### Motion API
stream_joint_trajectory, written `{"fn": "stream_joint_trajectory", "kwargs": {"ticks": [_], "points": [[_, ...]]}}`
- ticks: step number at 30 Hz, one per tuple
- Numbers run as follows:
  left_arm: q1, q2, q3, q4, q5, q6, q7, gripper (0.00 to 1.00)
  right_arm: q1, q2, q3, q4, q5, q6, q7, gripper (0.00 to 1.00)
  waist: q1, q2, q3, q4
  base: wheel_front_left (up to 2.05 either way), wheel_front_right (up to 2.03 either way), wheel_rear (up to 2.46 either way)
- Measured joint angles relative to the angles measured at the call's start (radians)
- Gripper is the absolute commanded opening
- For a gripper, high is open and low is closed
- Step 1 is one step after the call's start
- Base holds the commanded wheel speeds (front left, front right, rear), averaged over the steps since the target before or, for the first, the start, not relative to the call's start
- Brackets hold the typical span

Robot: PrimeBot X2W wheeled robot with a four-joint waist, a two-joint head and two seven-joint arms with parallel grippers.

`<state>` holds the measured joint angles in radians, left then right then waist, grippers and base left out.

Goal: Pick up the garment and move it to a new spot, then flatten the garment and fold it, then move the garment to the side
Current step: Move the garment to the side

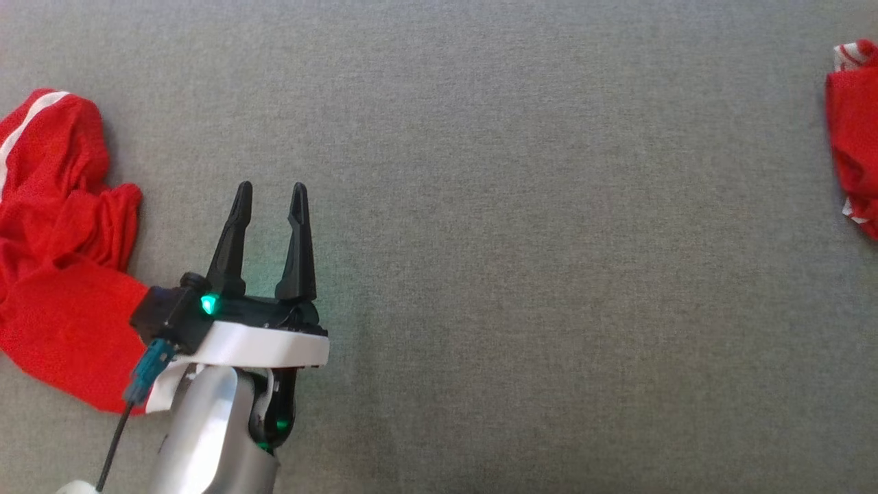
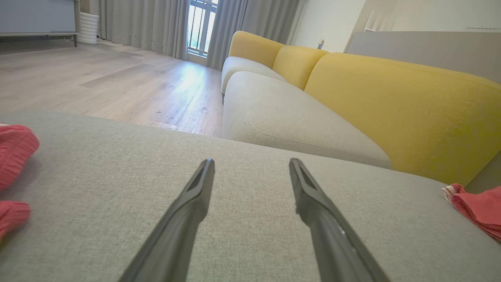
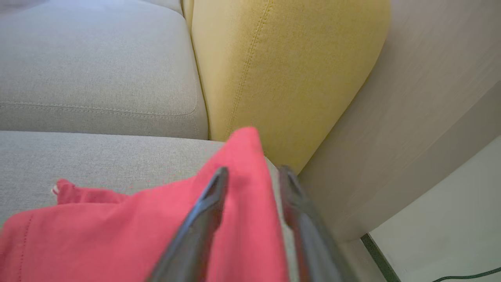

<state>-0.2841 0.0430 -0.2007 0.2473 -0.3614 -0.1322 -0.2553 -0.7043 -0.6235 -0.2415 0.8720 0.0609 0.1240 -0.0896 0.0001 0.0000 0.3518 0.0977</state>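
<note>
Far left on the grey cushion (image 1: 549, 274), a crumpled red heap (image 1: 62, 254) with a white stripe lies bunched against the frame edge. I judge it is parked there to keep the working area bare. Just beside it my left hand (image 1: 269, 195) hovers low over the cushion, fingers spread wide and grasping nothing, clear of the work. Bare cushion runs across the middle.

At the far right edge sits the red garment (image 1: 854, 137), the piece I take to be the task's own. It lies by the cushion's corner, near the yellow backrest (image 3: 282, 70), which reads as the side spot the task calls for. What shows of it runs near-to-far, its long axis up the head view, with white trim at the far end. The rest is cut off, so I cannot give its full outline.

From the right wrist view, my right hand (image 3: 252, 174) straddles a raised ridge of the cloth that points toward the backrest. Its fingers stand parted, with a sliver of grey beside the right one, so I read the hand as released rather than clenched. Whether the fold beneath is neat, I cannot tell.
</note>
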Motion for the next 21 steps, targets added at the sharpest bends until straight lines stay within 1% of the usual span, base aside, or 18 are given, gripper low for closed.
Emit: {"fn": "stream_joint_trajectory", "kwargs": {"ticks": [4, 6, 8, 11, 14, 17, 18, 21], "points": [[-0.002, 0.0, 0.002, 0.007, -0.01, 0.0, 0.0, 1.0, -0.005, 0.039, -0.001, -0.009, -0.01, 0.0, -0.026, 1.0, 0.0, 0.0, -0.019, -0.008, 0.0, 0.0, 0.0], [-0.002, 0.0, 0.005, 0.009, -0.01, 0.0, 0.0, 1.0, -0.005, 0.072, 0.01, -0.029, -0.009, 0.0, -0.039, 1.0, 0.0, 0.0, -0.033, -0.014, 0.0, 0.0, 0.0], [-0.001, 0.0, 0.007, 0.01, -0.01, 0.0, 0.0, 1.0, -0.005, 0.111, 0.041, -0.062, -0.008, 0.0, -0.048, 1.0, 0.0, 0.0, -0.051, -0.02, 0.0, 0.0, 0.0], [0.005, 0.0, 0.01, 0.01, -0.01, 0.0, 0.0, 1.0, 0.0, 0.172, 0.094, -0.124, 0.006, 0.0, -0.056, 1.0, -0.0001, 0.0, -0.082, -0.03, 0.0, 0.0, 0.0], [0.012, 0.0, 0.015, 0.009, -0.015, 0.0, 0.0, 1.0, 0.021, 0.228, 0.125, -0.199, 0.039, 0.0, -0.057, 1.0, -0.0001, 0.0, -0.118, -0.038, 0.0, 0.0, 0.0], [0.035, 0.0, 0.033, 0.006, -0.028, 0.0, 0.0, 1.0, 0.075, 0.283, 0.152, -0.274, 0.063, 0.0, -0.057, 1.0, -0.0002, 0.0, -0.155, -0.046, 0.0, 0.0, 0.0], [0.052, 0.0, 0.041, 0.001, -0.02, 0.0, 0.0, 1.0, 0.12, 0.322, 0.172, -0.32, 0.076, 0.0, -0.056, 1.0, -0.0002, 0.0, -0.178, -0.051, 0.0, 0.0, 0.0], [0.068, 0.0, 0.043, -0.004, -0.018, 0.0, 0.0, 1.0, 0.184, 0.38, 0.184, -0.384, 0.099, 0.0, -0.05, 1.0, -0.0002, 0.0, -0.209, -0.056, 0.0, 0.0, 0.0]]}}
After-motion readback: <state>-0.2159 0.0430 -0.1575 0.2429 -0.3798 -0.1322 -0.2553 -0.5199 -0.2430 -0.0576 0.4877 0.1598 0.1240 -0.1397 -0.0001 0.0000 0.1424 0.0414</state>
